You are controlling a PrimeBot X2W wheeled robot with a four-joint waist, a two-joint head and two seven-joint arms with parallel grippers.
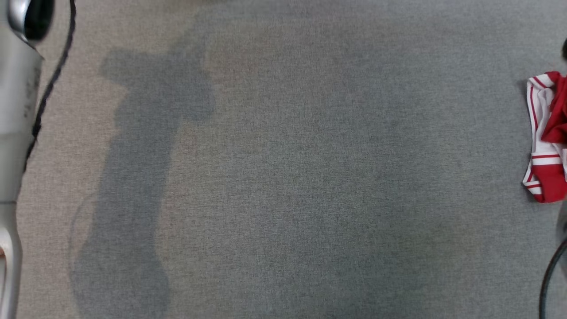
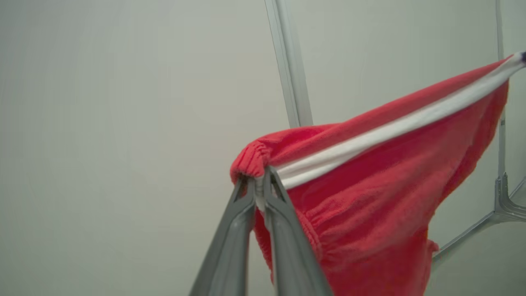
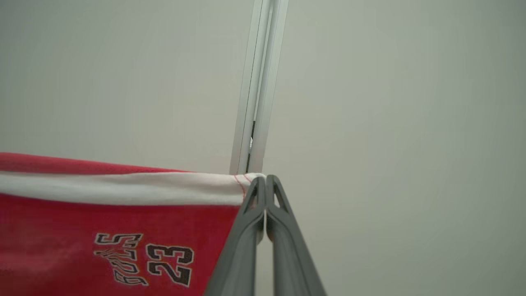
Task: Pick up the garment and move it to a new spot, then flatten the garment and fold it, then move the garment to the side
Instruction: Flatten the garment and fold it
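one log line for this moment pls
phase: garment held up | left hand: shut on garment's gathered corner | right hand: shut on garment's white-banded end | garment: stretched between both hands | fold: not yet done

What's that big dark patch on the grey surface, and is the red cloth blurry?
Head view: a soft shadow, probably cast by the pale forearm. Left wrist view: the garment looks slightly soft. Right wrist view: its printed 23 reads clearly.

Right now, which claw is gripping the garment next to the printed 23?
The right claw, shut on the white band of the garment beside the black 23. The left claw pinches a gathered red edge with no print near it.
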